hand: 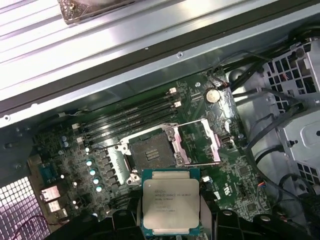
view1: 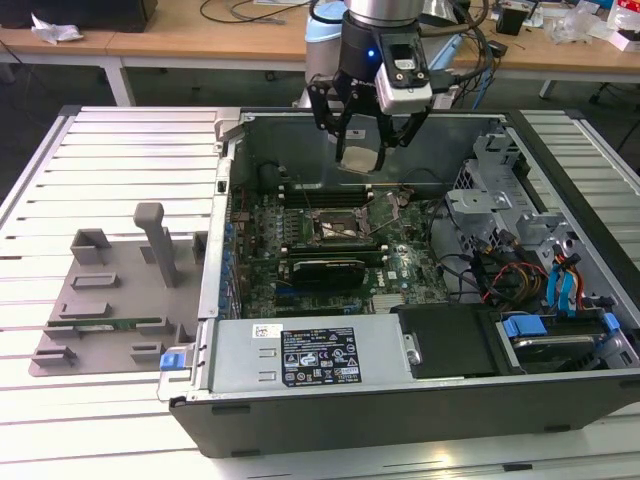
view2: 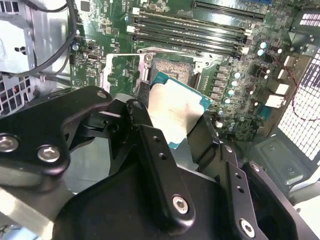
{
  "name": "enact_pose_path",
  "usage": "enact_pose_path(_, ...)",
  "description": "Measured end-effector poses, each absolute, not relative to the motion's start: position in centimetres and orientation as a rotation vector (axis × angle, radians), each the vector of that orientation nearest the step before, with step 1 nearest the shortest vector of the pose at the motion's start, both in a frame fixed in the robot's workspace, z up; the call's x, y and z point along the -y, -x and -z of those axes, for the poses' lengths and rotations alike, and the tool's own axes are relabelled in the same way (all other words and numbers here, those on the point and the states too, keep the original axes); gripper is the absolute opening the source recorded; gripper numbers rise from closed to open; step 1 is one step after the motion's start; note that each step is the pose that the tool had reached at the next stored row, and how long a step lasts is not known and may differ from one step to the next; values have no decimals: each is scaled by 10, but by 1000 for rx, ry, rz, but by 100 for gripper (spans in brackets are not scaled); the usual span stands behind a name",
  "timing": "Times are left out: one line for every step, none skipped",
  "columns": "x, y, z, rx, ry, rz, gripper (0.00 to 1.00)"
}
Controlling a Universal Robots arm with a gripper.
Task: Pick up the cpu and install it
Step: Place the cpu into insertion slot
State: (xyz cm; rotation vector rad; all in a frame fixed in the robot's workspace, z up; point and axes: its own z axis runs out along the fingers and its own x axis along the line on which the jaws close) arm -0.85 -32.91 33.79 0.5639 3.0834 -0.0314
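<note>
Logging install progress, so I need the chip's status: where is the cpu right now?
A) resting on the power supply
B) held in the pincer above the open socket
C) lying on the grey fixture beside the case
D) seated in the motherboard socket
B: the pincer grips the cpu in the air over the motherboard, and the socket beneath it lies open and bare.

Nothing clear enough to read. Tiny gray print on the cpu [hand: 171,202] top; small white marks on a black sticker [view1: 320,357] on the silver box [view1: 240,365].
</note>
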Motion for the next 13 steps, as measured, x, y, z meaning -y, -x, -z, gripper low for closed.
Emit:
enact_pose_path(329, 9, -338, -3080, -581, 31, 55)
enact_pose_path(329, 9, -338, -3078, -592, 31, 55)
enact_pose_path(329, 9, -338, -3073, -619, 32, 55)
enact_pose_path(329, 9, -338, -3068, -643, 32, 55)
enact_pose_path(329, 9, -338, -3064, -665, 32, 55)
enact_pose_path(329, 9, -338, -3059, -690, 32, 55)
enact_pose_path(329, 9, -338, -3055, -707, 32, 55)
enact_pose_path(329, 9, -338, -3050, -726, 32, 55)
enact_pose_path(329, 9, -338, -3046, -744, 32, 55)
enact_pose_path(329, 9, -338, -3042, -762, 32, 55)
enact_pose_path(329, 9, -338, -3038, -778, 32, 55)
enact_pose_path(329, 9, -338, -3032, -802, 32, 55)
enact_pose_path(329, 9, -338, -3027, -820, 32, 55)
